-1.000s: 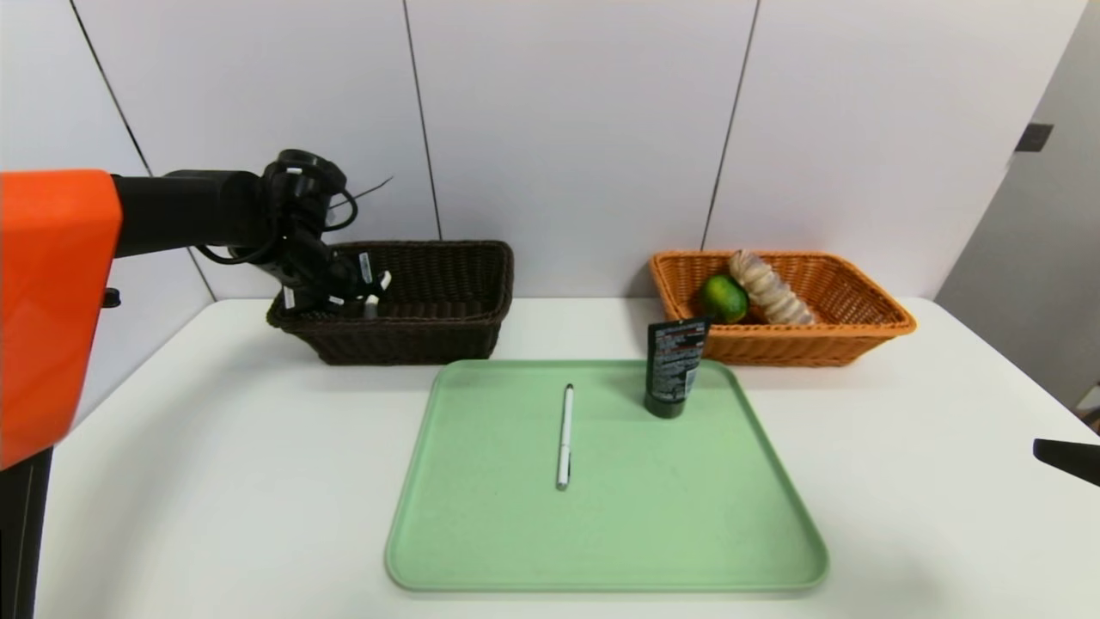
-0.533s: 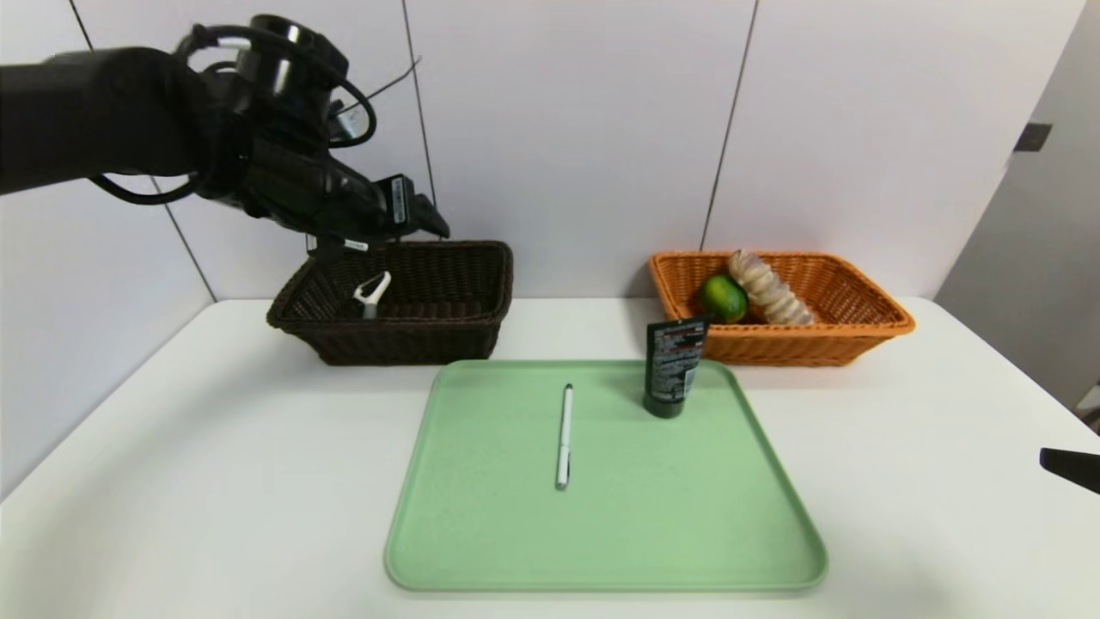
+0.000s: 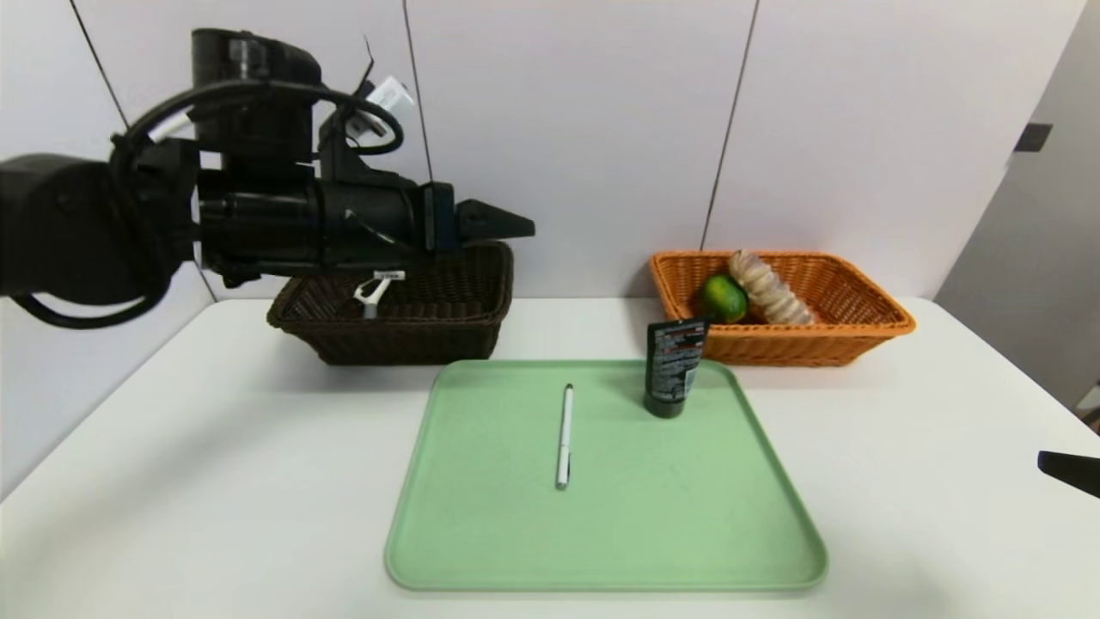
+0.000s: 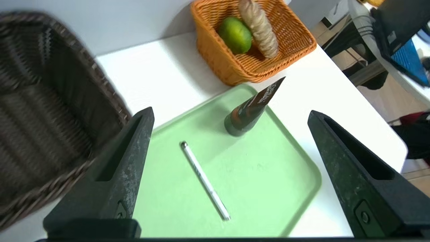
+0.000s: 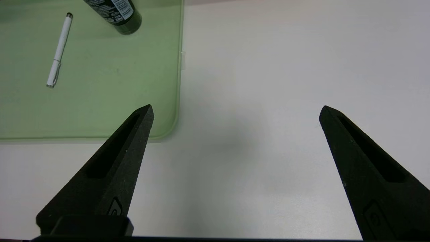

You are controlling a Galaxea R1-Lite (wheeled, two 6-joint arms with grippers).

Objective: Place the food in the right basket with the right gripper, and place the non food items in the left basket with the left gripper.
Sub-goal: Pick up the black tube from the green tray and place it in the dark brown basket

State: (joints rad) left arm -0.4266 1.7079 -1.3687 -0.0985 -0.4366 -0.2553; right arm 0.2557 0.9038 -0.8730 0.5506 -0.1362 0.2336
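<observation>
White pen (image 3: 565,438) next, most likely: bring your left gripper (image 4: 231,109), wide open with nothing in it near the brown basket (image 3: 408,346) at the green tray's (image 3: 687,516) 11 o'clock, over the pen's middle. Pinch gently across its thin side. It lies flat mid-tray, long way 12 to 6, dark tip at 12. Your right gripper (image 5: 237,105) is parked, wide open and empty, at 3.

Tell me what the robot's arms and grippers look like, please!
The left arm is black and chunky, with round joints, a looping black cable and small white labels. The left gripper has two dark, pointed, wedge-shaped fingers with hollow slots. The right gripper has the same shape, also black.
</observation>
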